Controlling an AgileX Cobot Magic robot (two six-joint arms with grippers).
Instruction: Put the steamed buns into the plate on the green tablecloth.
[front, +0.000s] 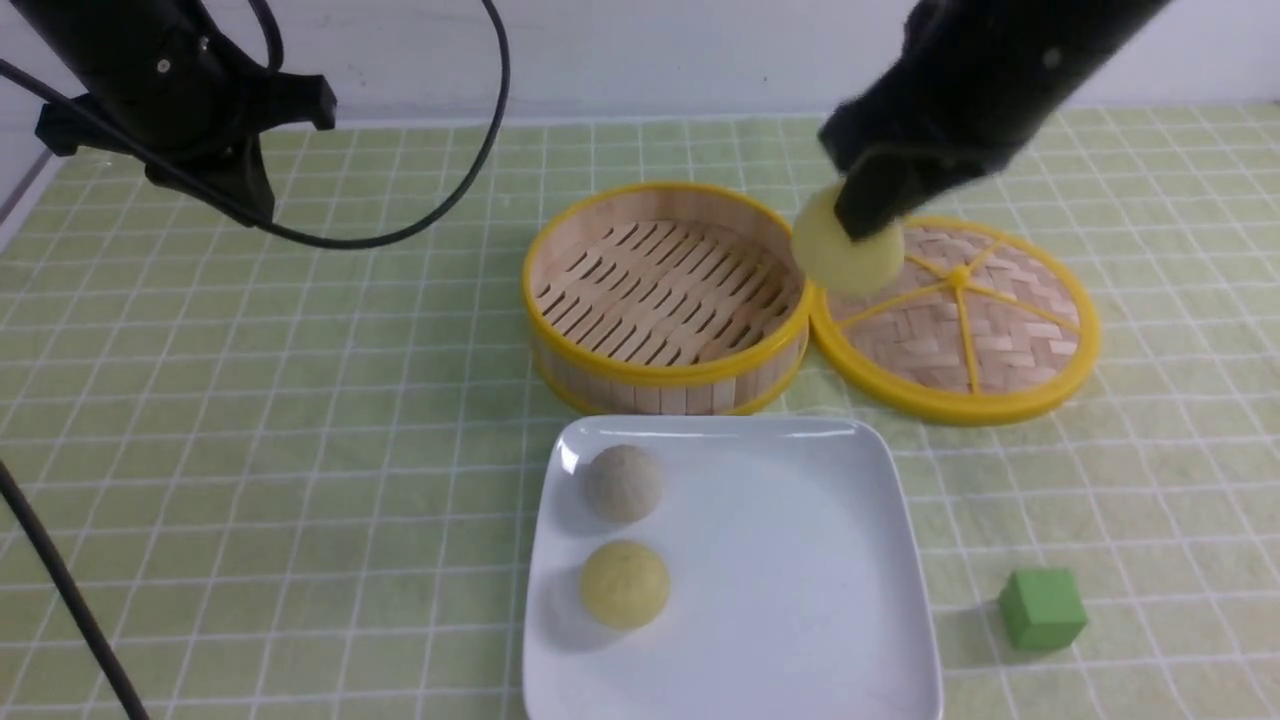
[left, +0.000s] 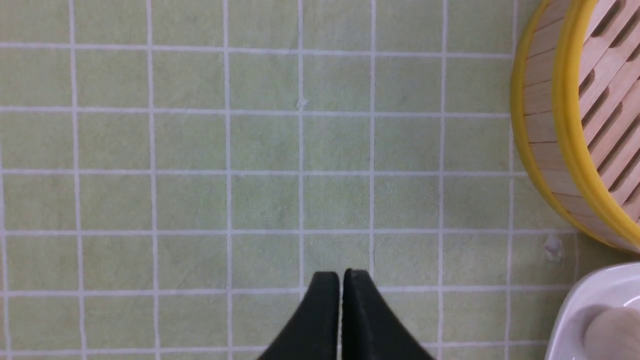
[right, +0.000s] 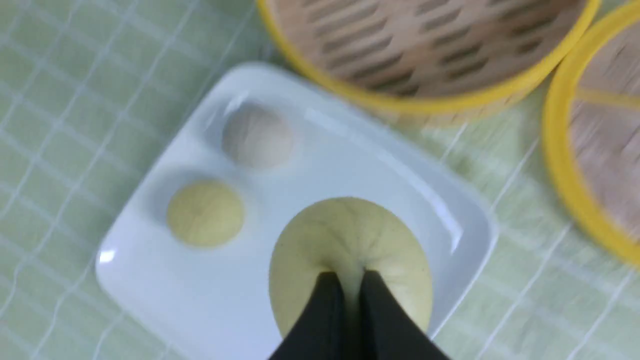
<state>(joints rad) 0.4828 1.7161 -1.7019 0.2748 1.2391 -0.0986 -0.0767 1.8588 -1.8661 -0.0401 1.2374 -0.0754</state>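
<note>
The white square plate (front: 800, 560) lies on the green tablecloth (front: 300, 450) in front of the bamboo steamer. On its left side sit a greyish-beige bun (front: 623, 482) and a pale yellow bun (front: 624, 584). My right gripper (front: 868, 215) is shut on the second pale yellow bun (front: 835, 258) and holds it in the air above the gap between steamer and lid. In the right wrist view the gripper (right: 350, 280) pinches this bun (right: 350, 240), with the plate (right: 210, 310) below. My left gripper (left: 341, 276) is shut and empty over bare cloth.
The round yellow-rimmed steamer (front: 665, 295) stands empty behind the plate; its woven lid (front: 955, 320) lies flat to its right. A green cube (front: 1042, 608) sits right of the plate. Black cables hang at the left.
</note>
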